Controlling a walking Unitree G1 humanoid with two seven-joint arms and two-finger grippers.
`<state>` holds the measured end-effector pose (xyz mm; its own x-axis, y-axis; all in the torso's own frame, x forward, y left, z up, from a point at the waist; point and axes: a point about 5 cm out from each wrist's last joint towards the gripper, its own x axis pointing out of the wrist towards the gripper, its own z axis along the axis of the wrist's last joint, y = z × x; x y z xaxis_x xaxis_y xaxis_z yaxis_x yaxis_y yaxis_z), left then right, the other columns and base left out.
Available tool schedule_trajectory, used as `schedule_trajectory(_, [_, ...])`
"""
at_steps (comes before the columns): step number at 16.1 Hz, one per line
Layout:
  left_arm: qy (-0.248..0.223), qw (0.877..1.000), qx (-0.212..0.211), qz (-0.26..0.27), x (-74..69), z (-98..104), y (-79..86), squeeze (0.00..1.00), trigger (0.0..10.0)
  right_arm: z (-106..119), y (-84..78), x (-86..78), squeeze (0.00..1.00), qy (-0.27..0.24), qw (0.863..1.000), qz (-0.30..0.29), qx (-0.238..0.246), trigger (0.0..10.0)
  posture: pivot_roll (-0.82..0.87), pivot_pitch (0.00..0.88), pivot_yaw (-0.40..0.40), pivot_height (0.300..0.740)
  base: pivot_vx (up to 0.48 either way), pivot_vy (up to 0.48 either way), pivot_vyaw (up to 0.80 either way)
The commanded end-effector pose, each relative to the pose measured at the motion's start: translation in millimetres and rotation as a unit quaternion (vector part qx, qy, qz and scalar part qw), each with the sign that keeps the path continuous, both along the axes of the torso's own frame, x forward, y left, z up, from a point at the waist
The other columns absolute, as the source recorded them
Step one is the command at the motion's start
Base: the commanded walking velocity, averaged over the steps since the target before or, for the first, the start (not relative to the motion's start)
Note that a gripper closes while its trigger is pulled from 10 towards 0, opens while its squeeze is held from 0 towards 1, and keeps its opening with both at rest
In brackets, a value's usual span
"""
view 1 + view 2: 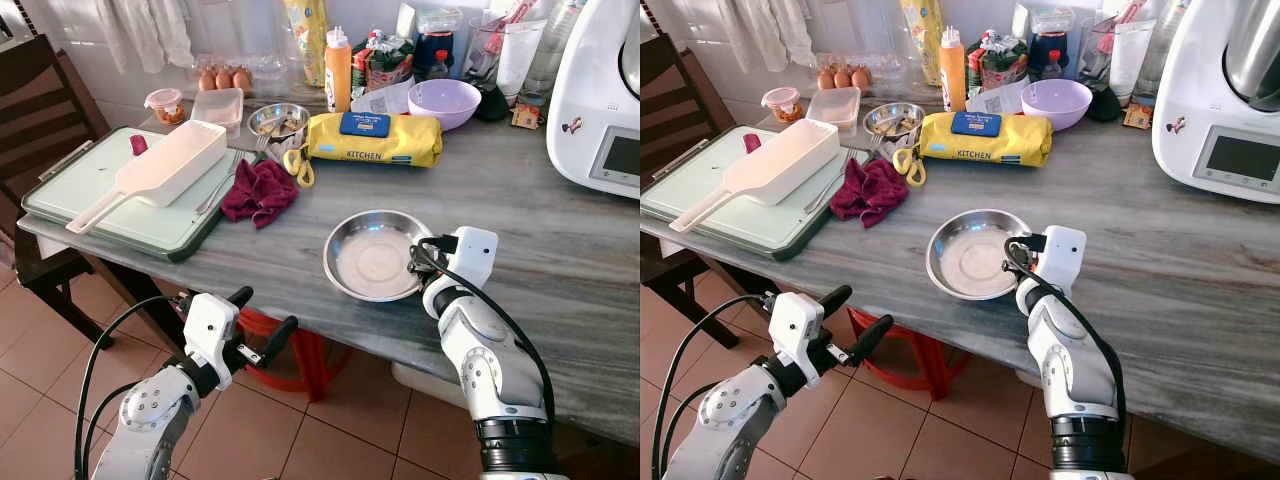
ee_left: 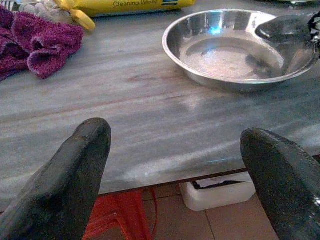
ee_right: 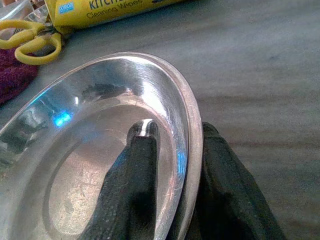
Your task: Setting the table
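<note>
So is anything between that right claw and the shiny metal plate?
Nothing: the right gripper already has its jaws closed on the steel plate's rim, one inside, one outside. The left gripper hangs open in front of the table edge.

Shallow round steel plate (image 1: pixel 372 257), upright and empty, on the grey table (image 1: pixel 560 240) near its front edge.

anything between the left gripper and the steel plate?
Only bare grey marble tabletop lies between the open left gripper and the round steel plate, per the left wrist view.

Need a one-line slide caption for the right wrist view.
Right gripper pinches the steel plate's rim, one finger inside, one outside, on the grey table.
</note>
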<state>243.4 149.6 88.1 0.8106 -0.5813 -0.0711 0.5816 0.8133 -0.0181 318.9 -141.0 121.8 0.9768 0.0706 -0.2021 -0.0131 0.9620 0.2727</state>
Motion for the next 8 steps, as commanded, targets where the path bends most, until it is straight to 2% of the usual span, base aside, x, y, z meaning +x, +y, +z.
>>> schedule_trajectory(1, [-0.003,1.000,0.005,-0.004,-0.3,3.2,0.1,0.00,10.0,-1.4,4.4,0.3,1.00,0.006,1.000,0.013,0.014,10.0,-0.04,0.086,0.082,0.740,0.000,0.000,0.00])
schedule_trajectory(6, [-0.003,1.000,-0.003,-0.014,-1.3,4.7,-3.4,0.00,10.0,-3.7,8.5,2.1,1.00,0.010,1.000,0.018,0.017,10.0,-0.03,0.088,0.078,0.740,0.000,0.000,0.00])
schedule_trajectory(8, [0.009,0.999,-0.032,-0.025,-3.5,5.2,-6.4,0.00,10.0,-3.0,9.8,3.0,1.00,0.011,1.000,0.022,0.019,10.0,-0.03,0.089,0.075,0.740,0.000,0.000,0.00])
